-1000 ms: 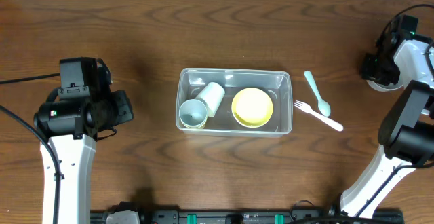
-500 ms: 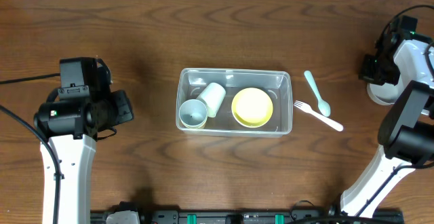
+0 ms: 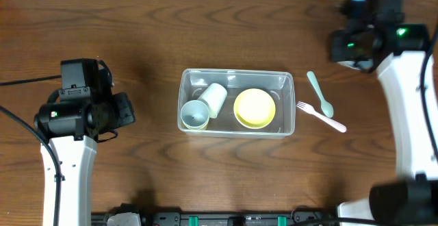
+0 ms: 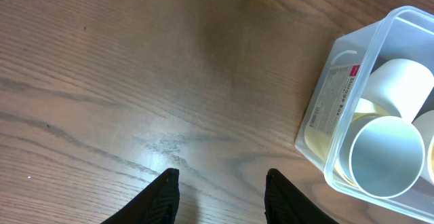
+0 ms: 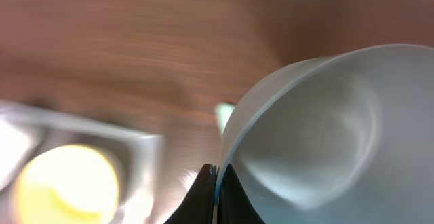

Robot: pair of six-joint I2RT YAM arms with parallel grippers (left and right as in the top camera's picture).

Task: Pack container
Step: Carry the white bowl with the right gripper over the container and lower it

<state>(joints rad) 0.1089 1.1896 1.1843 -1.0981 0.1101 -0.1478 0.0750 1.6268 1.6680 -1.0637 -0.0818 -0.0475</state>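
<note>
The clear rectangular container stands mid-table. It holds a yellow bowl, a white cup lying on its side and a pale blue cup. The container's corner also shows in the left wrist view. My right gripper is shut on the rim of a white bowl and holds it in the air, to the far right of the container. In the right wrist view the container is blurred. My left gripper is open and empty above bare wood, left of the container.
A teal spoon and a white fork lie on the table just right of the container. The right arm runs along the right side. The left arm stands at the left.
My right gripper has lifted the white bowl from the right edge of the table and swung left and toward the far side. The left arm has not moved.
</note>
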